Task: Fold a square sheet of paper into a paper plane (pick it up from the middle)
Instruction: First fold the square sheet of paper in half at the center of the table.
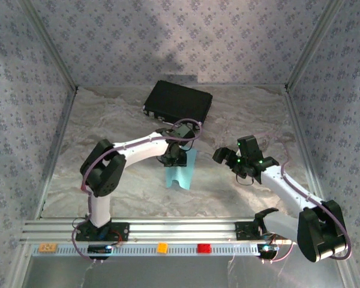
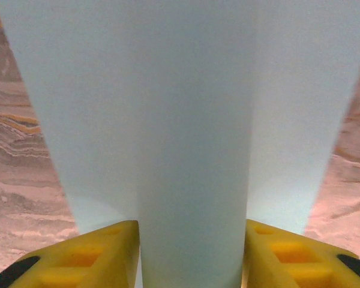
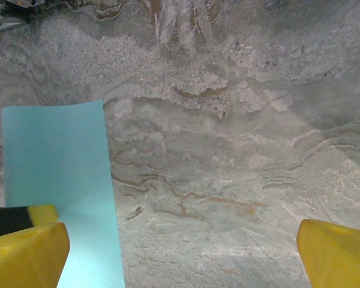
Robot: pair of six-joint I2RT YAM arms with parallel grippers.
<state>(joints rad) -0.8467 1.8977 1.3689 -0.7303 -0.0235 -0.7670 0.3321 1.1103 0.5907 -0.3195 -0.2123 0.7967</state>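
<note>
Around centre of the surface [image 1: 228,198], grasping the square sheet of paper [image 1: 181,171] by its middle with the left end effector [image 1: 177,157], seemingly raising it, letting both halves droop for creasing; at three o'clock, hovering the right end effector [image 3: 180,240], released.

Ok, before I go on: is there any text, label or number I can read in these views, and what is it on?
No readable text in any view.
Paper: blank, no print.
Black case: no label can be made out.
Orange tag on the rail: any marks are too small to read.
Yellow tag and red tag: look plain, too small to be sure.
</note>
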